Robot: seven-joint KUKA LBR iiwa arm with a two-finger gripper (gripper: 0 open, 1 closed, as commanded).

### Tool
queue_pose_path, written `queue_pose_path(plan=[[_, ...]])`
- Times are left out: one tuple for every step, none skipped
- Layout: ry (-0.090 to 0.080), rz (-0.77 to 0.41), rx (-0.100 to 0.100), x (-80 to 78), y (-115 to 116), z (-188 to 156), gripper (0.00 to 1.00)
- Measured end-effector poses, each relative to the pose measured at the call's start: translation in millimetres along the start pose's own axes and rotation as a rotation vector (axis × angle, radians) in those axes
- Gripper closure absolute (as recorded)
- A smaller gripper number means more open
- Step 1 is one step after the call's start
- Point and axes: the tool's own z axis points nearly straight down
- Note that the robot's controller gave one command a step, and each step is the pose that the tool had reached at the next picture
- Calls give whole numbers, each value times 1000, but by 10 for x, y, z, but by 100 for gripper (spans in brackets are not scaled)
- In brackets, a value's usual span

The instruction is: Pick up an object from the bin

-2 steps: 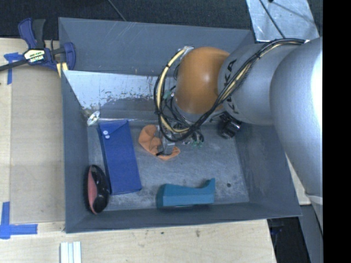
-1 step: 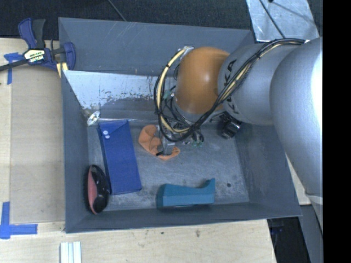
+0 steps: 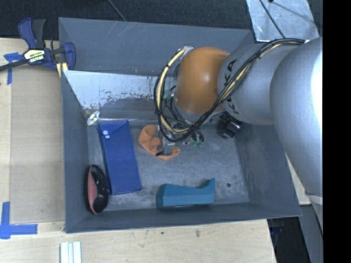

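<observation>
The tool (image 3: 168,144) sits low at the right edge of a crumpled orange soft rubbery piece (image 3: 147,138) in the middle of the grey metal bin (image 3: 214,166). This looks like the grasp step, though I cannot tell whether the tool is clenched or released. The next move calls for a secure closing, then a straight lift

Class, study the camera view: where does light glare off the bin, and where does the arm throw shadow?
Camera view: glare whitens the bin's back wall; a soft highlight sits on the robot's orange cover; shadow darkens the bin floor under the wrist, just right of the orange lump.
</observation>
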Motion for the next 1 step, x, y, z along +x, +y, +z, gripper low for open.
queue_pose_path(plan=[[-3, -17, 0, -114, -178, -1603, 100]])
